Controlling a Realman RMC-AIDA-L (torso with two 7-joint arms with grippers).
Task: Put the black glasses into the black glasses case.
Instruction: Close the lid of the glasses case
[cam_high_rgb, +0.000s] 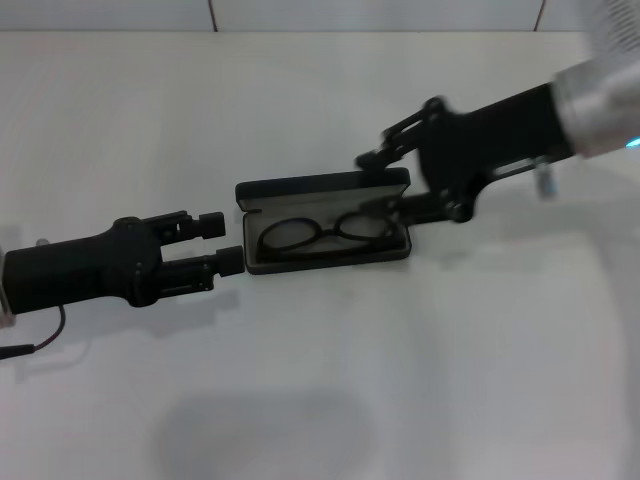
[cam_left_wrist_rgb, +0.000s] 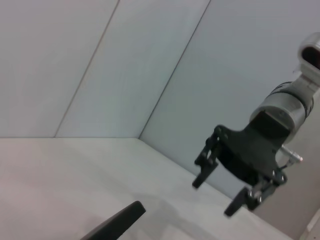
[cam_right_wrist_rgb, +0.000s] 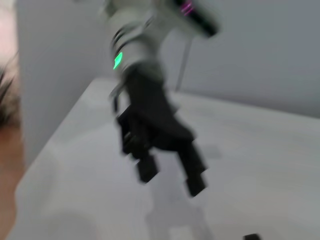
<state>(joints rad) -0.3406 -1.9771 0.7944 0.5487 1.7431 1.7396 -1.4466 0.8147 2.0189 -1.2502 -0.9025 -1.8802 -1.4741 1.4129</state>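
Nearest the body, bare white table (cam_high_rgb: 330, 400), nothing on it but soft shadow. A little further out, on the left, the left claw (cam_high_rgb: 225, 243), held high and level, fingers spread with a clear gap between them, gripping nothing, tips just beside the left end of the black glasses case (cam_high_rgb: 325, 222). Same claw seen from the right wrist view (cam_right_wrist_rgb: 172, 175): open, empty, poised over the table.

Middle of the table now: case open, lid tipped back toward the far side, grey lining showing. Black glasses (cam_high_rgb: 325, 232) lying inside the tray, both lenses plain to see, frame flat along the case's length.

Beyond and to the right, the right claw (cam_high_rgb: 385, 180), reaching in from the far right, fingers apart and holding nothing, one over the lid's right end, the other high above the right end of the tray, clear of the glasses. Open too in the left wrist view (cam_left_wrist_rgb: 215, 197).

Looks like the main job done: glasses in. Left, at a guess: claws clear, lid perhaps shut.
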